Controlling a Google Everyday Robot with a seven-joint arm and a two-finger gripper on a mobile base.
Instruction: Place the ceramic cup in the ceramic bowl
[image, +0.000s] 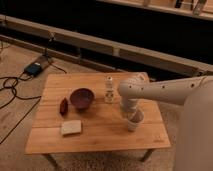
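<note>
The white ceramic cup (135, 121) stands upright on the right part of the wooden table (100, 132). The maroon ceramic bowl (82, 98) sits left of centre on the table, well apart from the cup. My arm comes in from the right and bends down over the cup. My gripper (129, 114) is right at the cup's left rim, touching or just above it.
A small pale bottle (108, 90) stands upright between bowl and arm. A reddish-brown lump (64, 106) lies left of the bowl. A pale rectangular block (71, 128) lies near the front left. Cables and a box (35, 68) lie on the floor at left.
</note>
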